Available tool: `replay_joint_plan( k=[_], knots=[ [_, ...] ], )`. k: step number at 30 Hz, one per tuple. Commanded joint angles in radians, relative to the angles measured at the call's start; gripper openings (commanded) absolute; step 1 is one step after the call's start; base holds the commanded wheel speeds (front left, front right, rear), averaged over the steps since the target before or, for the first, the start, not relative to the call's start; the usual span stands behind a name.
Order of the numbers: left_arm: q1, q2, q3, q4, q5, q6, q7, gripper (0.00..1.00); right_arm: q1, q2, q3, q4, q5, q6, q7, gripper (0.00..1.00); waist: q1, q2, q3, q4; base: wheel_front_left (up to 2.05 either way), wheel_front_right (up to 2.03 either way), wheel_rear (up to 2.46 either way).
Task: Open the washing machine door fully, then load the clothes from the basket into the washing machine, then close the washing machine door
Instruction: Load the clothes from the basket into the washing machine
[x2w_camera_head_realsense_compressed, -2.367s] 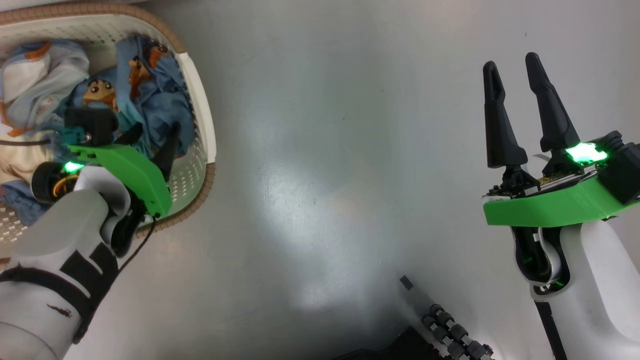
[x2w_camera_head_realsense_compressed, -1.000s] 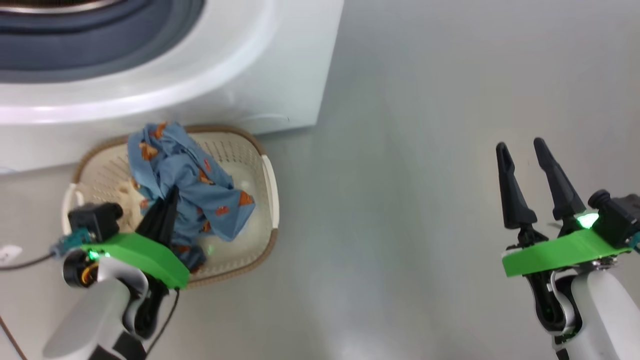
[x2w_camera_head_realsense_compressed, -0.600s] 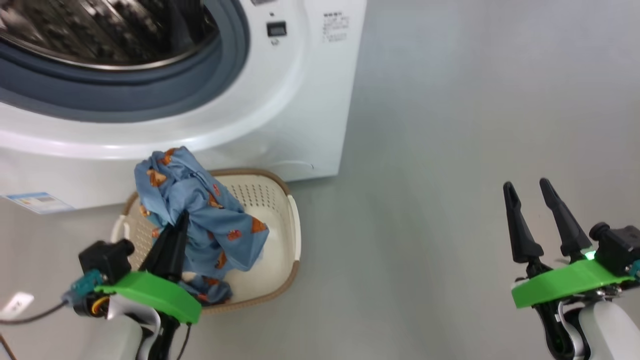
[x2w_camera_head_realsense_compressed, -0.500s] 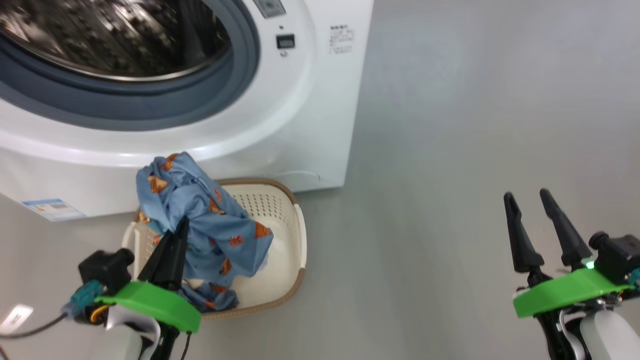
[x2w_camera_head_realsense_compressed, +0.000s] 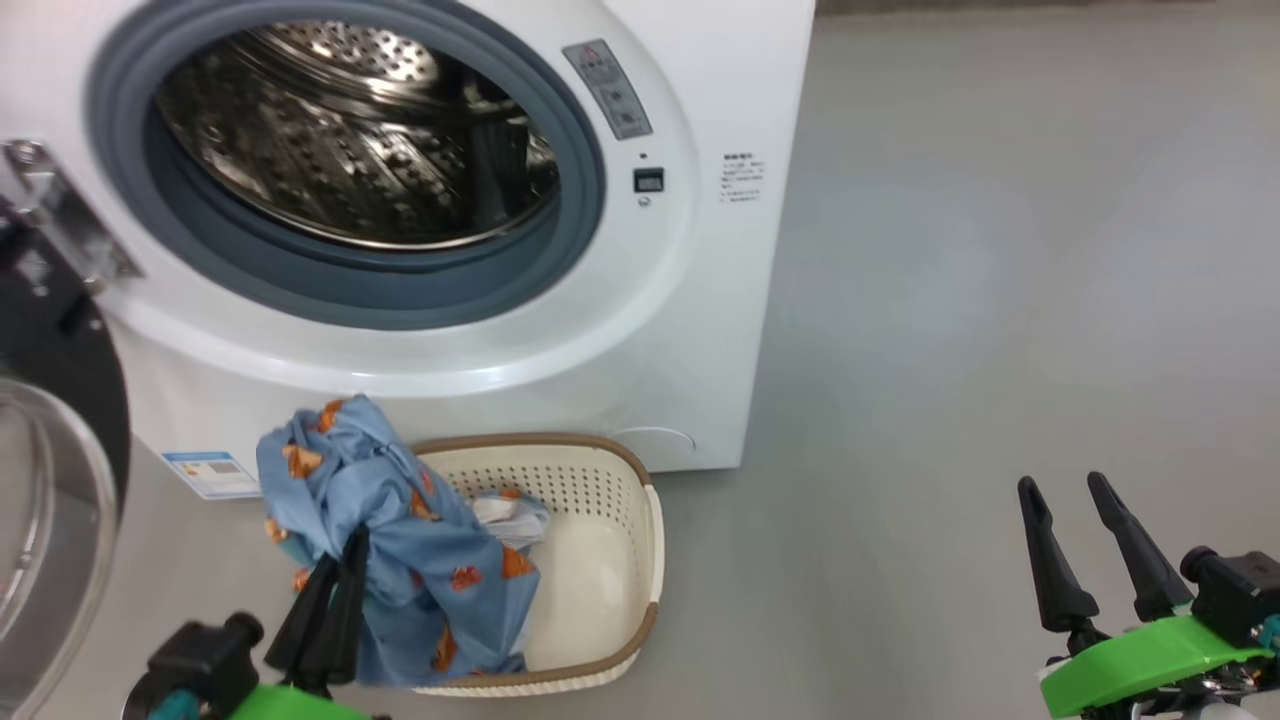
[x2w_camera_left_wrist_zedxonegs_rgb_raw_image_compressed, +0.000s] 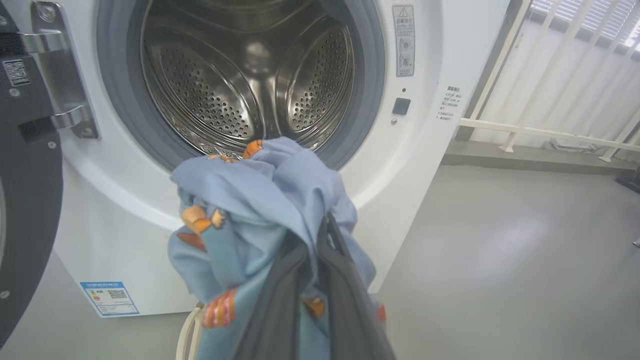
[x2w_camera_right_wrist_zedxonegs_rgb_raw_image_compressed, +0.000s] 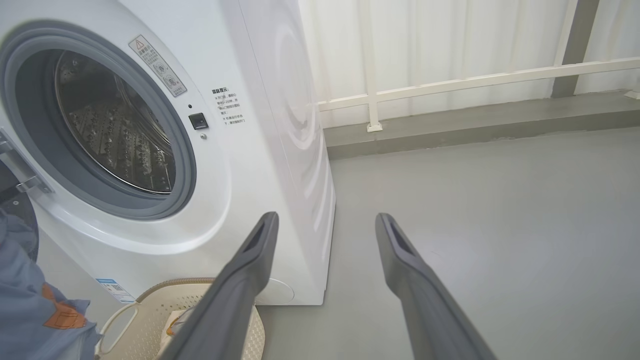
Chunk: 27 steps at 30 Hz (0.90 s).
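The left gripper (x2w_camera_head_realsense_compressed: 340, 565) is clamped on the clothes (x2w_camera_head_realsense_compressed: 400, 540). Its two dark fingers are pressed together with a fold of light blue, orange-printed fabric caught between them. The bundle hangs lifted in front of the washing machine (x2w_camera_head_realsense_compressed: 700, 330), below the rim of its round opening. In the left wrist view the top of the cloth stands against the lower edge of the opening, in front of it and not inside.

The lower end of the garment hangs over the left part of the basket (x2w_camera_head_realsense_compressed: 610, 560); I cannot tell whether it touches the bottom. The basket stands on the floor (x2w_camera_head_realsense_compressed: 1000, 300) just before the foot of the washing machine's front panel. A small pale crumpled piece (x2w_camera_head_realsense_compressed: 505, 512) lies in it, against the wall nearest the machine.

Above, the steel drum (x2w_camera_head_realsense_compressed: 350, 140) shows inside the grey gasket (x2w_camera_head_realsense_compressed: 400, 300), with no cloth in it. The washing machine door (x2w_camera_head_realsense_compressed: 60, 350) is swung wide open on the machine's left side on its metal hinge (x2w_camera_head_realsense_compressed: 60, 215), black ring and glass bowl turned outward. A blue label sticker (x2w_camera_head_realsense_compressed: 210, 473) sits low on the machine's front, left of the basket.

The right gripper (x2w_camera_head_realsense_compressed: 1062, 487) is well off to the machine's right, over bare floor. Its fingers are spread apart and hold nothing.
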Motion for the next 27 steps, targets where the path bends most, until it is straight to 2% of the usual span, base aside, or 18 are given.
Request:
replay_joint_plan(
  k=[1, 13, 21, 27],
  knots=[
    [0.005, 0.008, 0.052, -0.047, 0.017, 0.001, -0.011, 0.00, 0.004, -0.019, 0.008, -0.024, 0.013, 0.006, -0.008, 1.00, 0.0000, 0.0000, -0.033, 0.029, 0.00, 0.00, 0.00],
    [0.134, -0.052, 0.131, -0.188, 0.082, 0.001, -0.011, 0.00, 0.052, -0.020, -0.034, -0.050, 0.012, 0.006, -0.008, 1.00, 0.0000, 0.0000, -0.034, 0.060, 0.00, 0.00, 0.00],
    [0.105, -0.062, 0.139, -0.199, 0.084, 0.001, -0.011, 0.00, 0.034, -0.015, -0.039, -0.060, 0.007, 0.006, -0.008, 1.00, 0.0000, 0.0000, 0.011, 0.059, 0.00, 0.00, 0.00],
    [0.014, -0.072, 0.147, -0.175, 0.089, 0.001, -0.011, 0.00, -0.014, -0.010, -0.041, -0.067, 0.004, 0.006, -0.008, 1.00, 0.0000, 0.0000, 0.088, 0.054, 0.00, 0.00, 0.00]
  ],
)
